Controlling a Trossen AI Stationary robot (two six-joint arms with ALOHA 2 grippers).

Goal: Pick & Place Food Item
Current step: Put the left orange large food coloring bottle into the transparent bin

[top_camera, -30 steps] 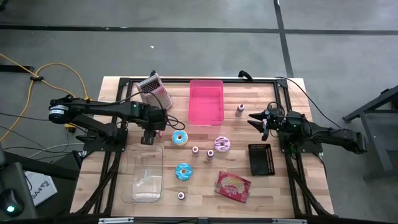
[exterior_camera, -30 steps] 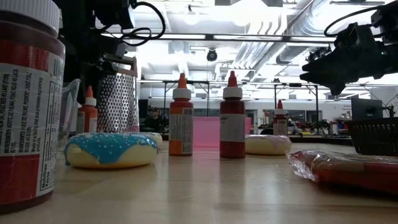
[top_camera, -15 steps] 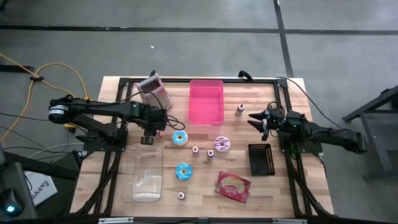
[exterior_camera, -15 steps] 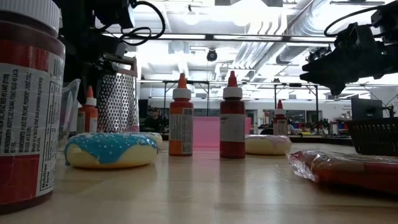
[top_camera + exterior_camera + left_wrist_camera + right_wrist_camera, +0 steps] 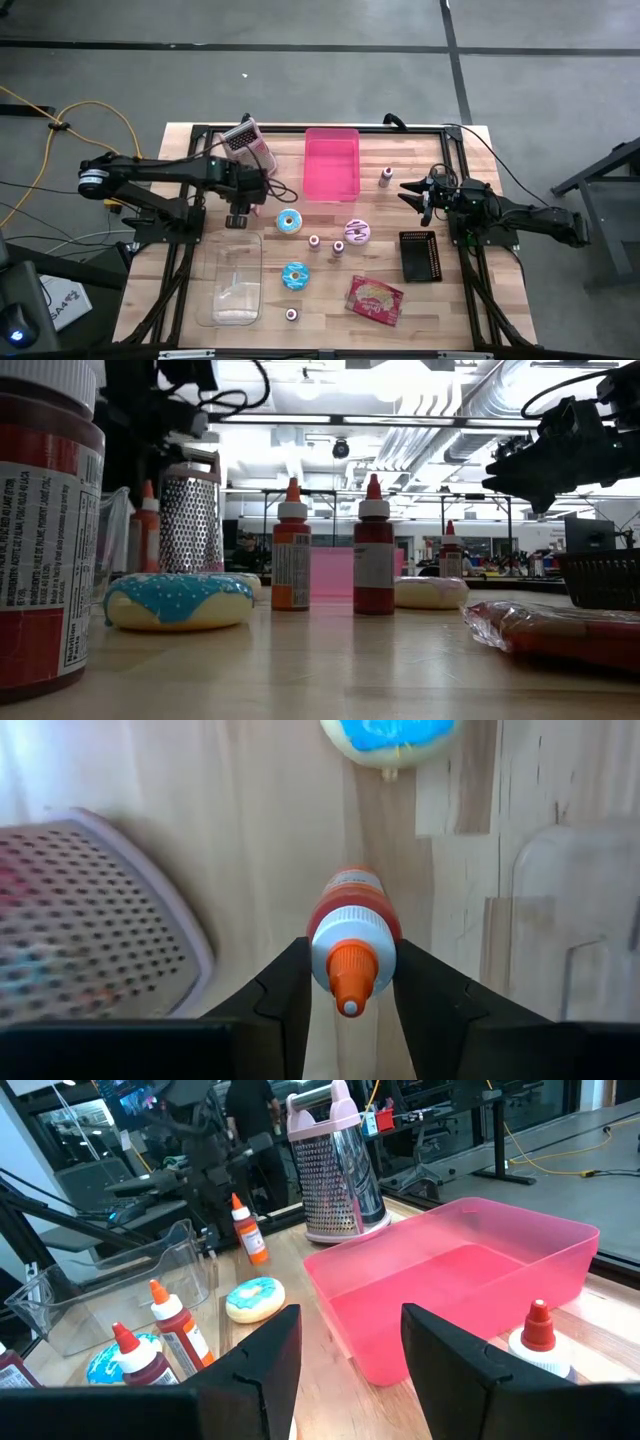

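My left tool (image 5: 350, 982) has its two fingers closed against the sides of a small orange-capped sauce bottle (image 5: 350, 935), which hangs tilted off the table (image 5: 450, 300) in the right wrist view. From above, the arm hides most of that bottle. In the low view one of the small bottles, close to the camera, is cut off, and it blocks much of the left side. My right tool (image 5: 350, 1370) waits level over the right of the table, fingers apart, holding nothing.

I count three donuts: a blue one beside the pink bin (image 5: 289, 222), a second blue one (image 5: 295, 276) nearer the front, and a pink one (image 5: 357, 232). There is one pink bin (image 5: 331, 163), one clear container (image 5: 232, 282), one metal grater (image 5: 335, 1172), one black basket (image 5: 420, 256), and one wrapped red packet (image 5: 375, 299). Four more small bottles stand on the table seen from above; their labels are too small to read.
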